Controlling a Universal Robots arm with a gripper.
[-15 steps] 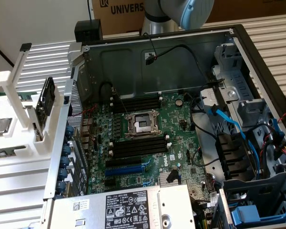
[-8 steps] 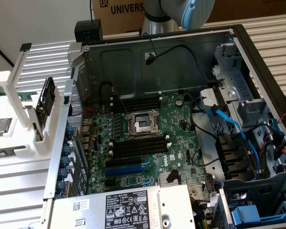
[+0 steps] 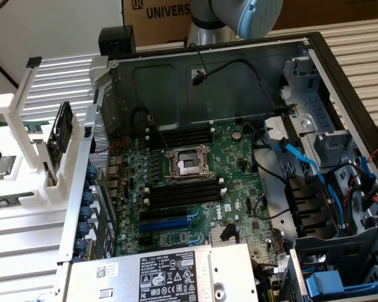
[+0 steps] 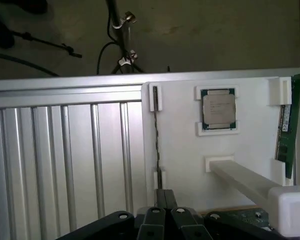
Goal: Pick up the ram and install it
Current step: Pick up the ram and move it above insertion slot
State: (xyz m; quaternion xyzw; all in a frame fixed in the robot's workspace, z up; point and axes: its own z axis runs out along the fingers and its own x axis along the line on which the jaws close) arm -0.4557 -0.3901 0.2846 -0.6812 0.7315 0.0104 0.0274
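Two boards stand in the white holder (image 4: 182, 150): an edge-on stick (image 4: 157, 135), with the claw (image 4: 165, 192) pinched narrow at its end, grip unclear. Past it lies a processor chip (image 4: 217, 110), then the green ram (image 4: 285, 125), slotted in brackets, well apart from the claw.

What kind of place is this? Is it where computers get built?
Probably a workbench for putting computers together: an open computer case shows its green motherboard, and a white rack beside it holds a processor chip and the ram.
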